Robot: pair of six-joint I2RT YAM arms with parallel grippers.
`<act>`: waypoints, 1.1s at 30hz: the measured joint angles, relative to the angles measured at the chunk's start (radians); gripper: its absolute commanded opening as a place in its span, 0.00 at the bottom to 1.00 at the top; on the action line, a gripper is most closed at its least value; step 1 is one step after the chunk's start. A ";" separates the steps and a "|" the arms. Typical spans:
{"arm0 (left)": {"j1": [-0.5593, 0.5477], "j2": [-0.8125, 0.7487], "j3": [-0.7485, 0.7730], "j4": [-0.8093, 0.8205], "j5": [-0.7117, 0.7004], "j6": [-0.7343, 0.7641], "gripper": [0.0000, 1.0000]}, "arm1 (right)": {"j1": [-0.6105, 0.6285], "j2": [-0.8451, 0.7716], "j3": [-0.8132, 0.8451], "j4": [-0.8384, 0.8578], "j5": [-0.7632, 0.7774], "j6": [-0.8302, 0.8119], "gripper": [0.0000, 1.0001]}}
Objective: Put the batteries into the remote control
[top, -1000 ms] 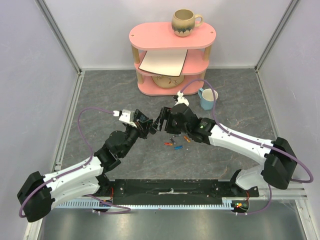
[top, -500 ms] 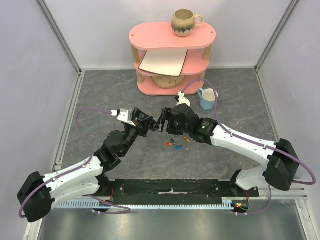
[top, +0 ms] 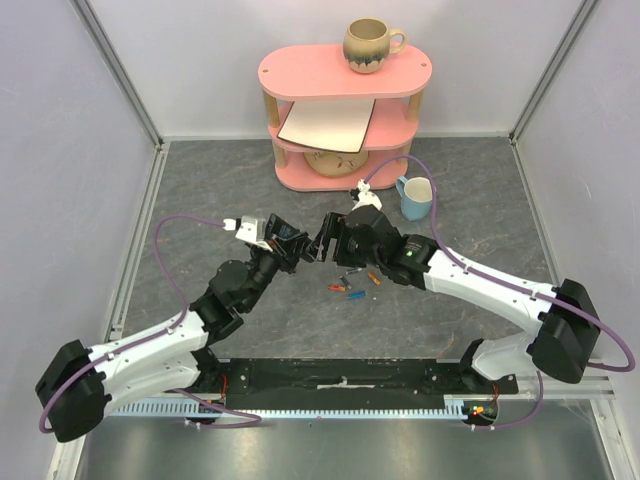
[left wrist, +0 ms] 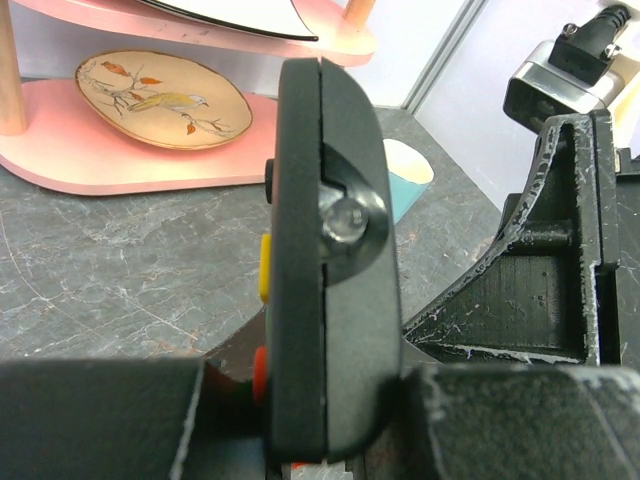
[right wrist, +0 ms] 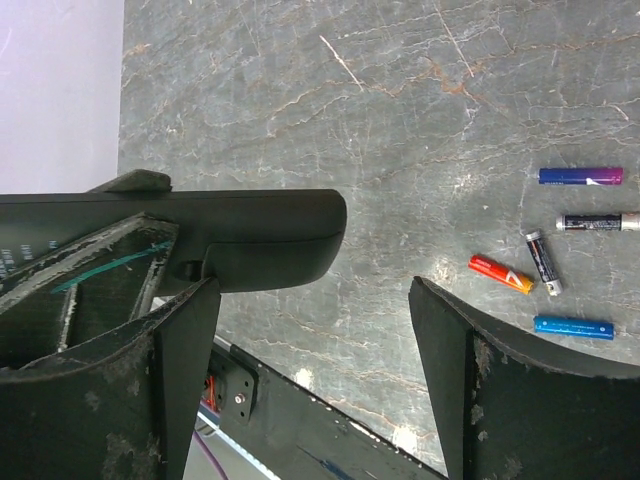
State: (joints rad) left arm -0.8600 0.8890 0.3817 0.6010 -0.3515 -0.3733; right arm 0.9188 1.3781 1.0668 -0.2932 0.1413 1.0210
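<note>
My left gripper (top: 289,249) is shut on the black remote control (left wrist: 325,250) and holds it on edge above the table, with yellow and red buttons showing on its left side. The remote's rounded end also shows in the right wrist view (right wrist: 235,235). My right gripper (top: 328,238) is open and empty, right next to the remote's end; one finger (right wrist: 170,340) sits just under the remote. Several batteries (top: 350,285) lie loose on the table below the grippers: a red-orange one (right wrist: 501,273), a blue one (right wrist: 573,326) and a purplish one (right wrist: 580,176) among them.
A pink shelf (top: 345,70) stands at the back with a mug (top: 370,45) on top, a white board and a painted plate (left wrist: 160,100) inside. A light blue cup (top: 413,197) stands to its right. A black rail (top: 340,380) runs along the near edge.
My left gripper has barely moved the remote, and the gap to the right gripper looks about the same. The batteries have not moved.
</note>
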 measured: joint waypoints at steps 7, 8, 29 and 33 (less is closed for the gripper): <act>0.000 0.012 0.001 0.000 0.011 -0.011 0.02 | 0.000 -0.001 0.008 0.005 0.003 -0.004 0.85; 0.000 0.013 0.001 0.000 0.012 -0.013 0.02 | 0.000 -0.001 0.011 0.007 0.004 -0.005 0.85; 0.005 0.015 0.002 0.000 0.013 -0.054 0.02 | 0.000 -0.001 0.016 0.023 0.045 -0.016 0.84; 0.007 0.015 0.002 0.000 0.013 -0.068 0.02 | 0.000 0.001 0.016 0.027 0.044 -0.016 0.84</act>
State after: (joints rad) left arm -0.8532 0.9039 0.3832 0.6010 -0.3389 -0.4408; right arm 0.9188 1.3788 1.0828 -0.2661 0.1856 1.0050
